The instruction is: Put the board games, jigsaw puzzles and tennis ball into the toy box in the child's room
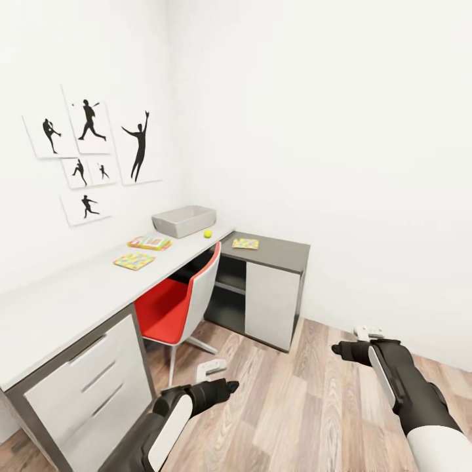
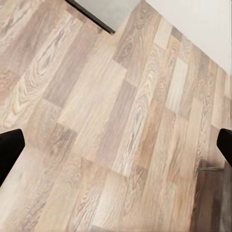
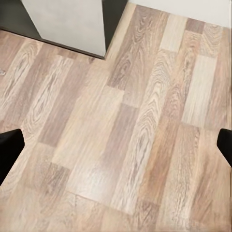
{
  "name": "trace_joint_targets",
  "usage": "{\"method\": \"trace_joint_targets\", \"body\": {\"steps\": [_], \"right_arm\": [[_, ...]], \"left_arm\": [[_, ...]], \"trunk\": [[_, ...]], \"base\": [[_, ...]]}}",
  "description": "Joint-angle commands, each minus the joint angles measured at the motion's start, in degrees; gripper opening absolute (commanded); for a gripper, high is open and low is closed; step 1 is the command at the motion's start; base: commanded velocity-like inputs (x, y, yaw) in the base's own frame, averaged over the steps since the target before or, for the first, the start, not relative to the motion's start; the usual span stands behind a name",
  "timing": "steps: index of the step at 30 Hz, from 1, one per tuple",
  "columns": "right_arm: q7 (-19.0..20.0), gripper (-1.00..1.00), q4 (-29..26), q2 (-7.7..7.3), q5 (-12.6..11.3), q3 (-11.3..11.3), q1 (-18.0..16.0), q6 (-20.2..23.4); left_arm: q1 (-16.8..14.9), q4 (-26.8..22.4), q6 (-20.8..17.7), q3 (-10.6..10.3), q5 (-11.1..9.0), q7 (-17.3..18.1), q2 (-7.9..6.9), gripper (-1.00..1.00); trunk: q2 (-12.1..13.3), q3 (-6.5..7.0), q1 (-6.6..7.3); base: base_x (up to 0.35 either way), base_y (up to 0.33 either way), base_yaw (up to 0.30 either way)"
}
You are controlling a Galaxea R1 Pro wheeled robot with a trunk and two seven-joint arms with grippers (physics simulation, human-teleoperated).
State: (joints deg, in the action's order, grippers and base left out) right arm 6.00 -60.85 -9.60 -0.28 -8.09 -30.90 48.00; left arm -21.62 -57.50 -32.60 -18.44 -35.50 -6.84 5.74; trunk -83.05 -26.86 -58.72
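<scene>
So we're parked on the wood floor (image 1: 295, 406) facing the corner of the child's room, and honestly nothing looks packed away yet. Taking the toy box (image 1: 185, 220) as our landmark: it sits at the far end of the table (image 1: 59, 308), close to the wall, and from here it looks empty, though we can't see all the way down into it. The tennis ball (image 1: 208, 233) is just beside the toy box, on the side toward the lower dark corner section. Two flat colourful items lie nearer to us than the toy box on the pale top, one (image 1: 150, 242) close to it and the other (image 1: 134, 261) a bit further along, and a third colourful flat piece (image 1: 246, 244) rests on the dark section beyond the ball; they're too small for us to say which are jigsaw puzzles and which is a board game. The bed isn't in sight, so those two games are unknown. A red chair (image 1: 180, 301) is tucked under the table, below the toy box. Both arms hang low over the floor: left gripper (image 2: 116, 147) and right gripper (image 3: 116, 147) are each spread wide with nothing between the fingers. So basically everything is left to do, as far as we can judge
</scene>
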Motion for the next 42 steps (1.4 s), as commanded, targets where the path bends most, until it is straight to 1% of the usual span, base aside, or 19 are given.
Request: {"method": "trace_joint_targets", "body": {"steps": [1, 13, 18, 22, 26, 34, 38, 42], "right_arm": [[0.24, 1.0, -0.05, 0.01, 0.02, -0.08, -0.04, 0.26], [0.3, 1.0, -0.13, -0.06, -0.17, -0.08, -0.04, 0.32], [0.36, 1.0, -0.19, -0.12, -0.41, -0.11, 0.01, 0.19], [0.45, 1.0, -0.22, -0.3, -0.48, -0.22, 0.04, -1.71], [0.28, 1.0, -0.34, -0.13, -0.47, -0.25, 0.12, -2.96], [0.24, 1.0, -0.98, -0.1, -0.52, -0.46, 0.14, -2.8], [0.24, 1.0, -1.16, -0.08, -0.58, -0.57, 0.14, -2.69], [0.24, 1.0, -1.19, -0.08, -0.59, -0.62, 0.14, -2.66]], "left_arm": [[-0.03, -0.12, -0.18, -0.07, -0.62, -0.48, -0.02, 1.0], [0.0, -0.31, -0.61, 0.07, -0.64, 0.52, -0.25, 1.0], [0.0, -0.32, -0.58, -0.09, -0.44, 0.51, -0.2, 1.0], [0.0, -0.33, -0.54, -0.17, -0.21, 0.41, -0.2, 1.0], [-0.06, -0.28, -0.61, -0.19, -0.11, 0.34, -0.18, 1.0], [-0.39, -0.46, -1.02, -0.43, 0.06, -0.01, 0.24, 1.0], [-0.56, -0.56, -1.05, -0.52, 0.08, -0.22, 0.31, 1.0], [-0.6, -0.23, -0.84, -0.48, -0.17, 0.12, 0.04, 1.0]], "trunk": [[-0.03, -0.07, -0.01], [-0.03, -0.07, -0.01], [-0.03, -0.07, -0.01], [-0.03, -0.07, -0.01], [-0.03, -0.07, -0.01], [-0.03, -0.07, -0.01], [-0.03, -0.07, -0.01], [-0.03, -0.07, -0.01]], "base": [[0.074, 0.0, -0.281], [0.048, 0.0, -0.268], [0.321, -0.006, -0.247], [0.341, -0.072, -0.043], [0.342, -0.087, -0.014], [0.343, -0.03, -0.024], [0.344, -0.003, -0.209], [0.345, -0.001, -0.273]]}}
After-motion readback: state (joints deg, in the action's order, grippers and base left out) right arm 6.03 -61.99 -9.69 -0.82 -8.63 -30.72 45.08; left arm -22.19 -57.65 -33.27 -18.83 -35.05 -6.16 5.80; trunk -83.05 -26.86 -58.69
